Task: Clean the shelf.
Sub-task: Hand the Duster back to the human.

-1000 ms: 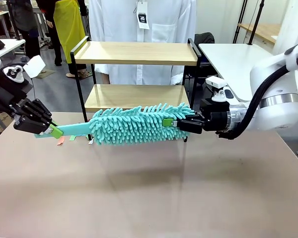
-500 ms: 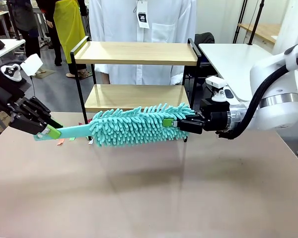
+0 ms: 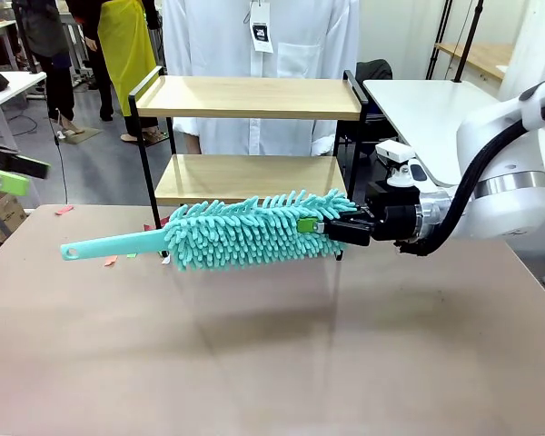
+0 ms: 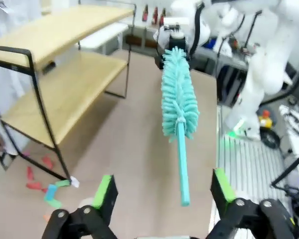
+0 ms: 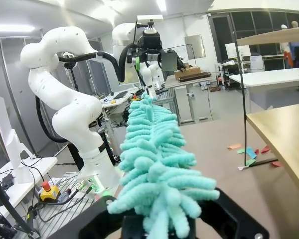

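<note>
The shelf (image 3: 245, 97), two light wooden boards in a thin black frame, stands at the far side of the brown table (image 3: 272, 354). A teal fluffy duster (image 3: 245, 232) hangs level in front of its lower board. My right gripper (image 3: 316, 227) is shut on the duster's fluffy right end. The thin handle (image 3: 109, 243) points left, free in the air. My left gripper (image 3: 4, 174) sits blurred at the picture's left edge, away from the handle. In the left wrist view the left gripper (image 4: 164, 186) is open, with the duster (image 4: 179, 99) ahead and the shelf (image 4: 65, 94) to its left. In the right wrist view the duster (image 5: 154, 149) covers my right gripper (image 5: 162, 219), with the shelf (image 5: 284, 127) at the right.
A person in a white coat (image 3: 254, 36) stands right behind the shelf. Small coloured paper scraps (image 3: 109, 259) lie on the table by the shelf's left legs, and the scraps (image 4: 40, 179) also show near its foot. A white table (image 3: 427, 109) stands at the back right.
My left gripper opened, let go of the duster's handle and pulled back to the left edge. The duster stays level in my right gripper, which has not moved.
</note>
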